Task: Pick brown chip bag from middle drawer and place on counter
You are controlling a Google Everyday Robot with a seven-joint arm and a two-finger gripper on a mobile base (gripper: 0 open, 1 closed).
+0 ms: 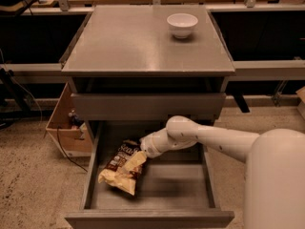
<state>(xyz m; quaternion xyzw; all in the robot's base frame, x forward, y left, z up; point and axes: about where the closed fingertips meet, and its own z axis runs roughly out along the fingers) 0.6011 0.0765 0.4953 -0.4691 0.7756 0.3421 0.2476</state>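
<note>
"Inside the deep grey-brown middle drawer, what's found?"

"Crinkly brown chip bag lying left on the floor. Pale gripper angled down onto it for pickup. Whether it's clamped, cannot tell."

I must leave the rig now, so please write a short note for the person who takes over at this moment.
The gripper is low in the open middle drawer, on the brown chip bag; a grip is not confirmed.
The bag lies left on the drawer floor.
The counter bears a white bowl at its back right.
Done: drawer open, gripper at bag.
Left: grasp, lift out, place on counter.
</note>
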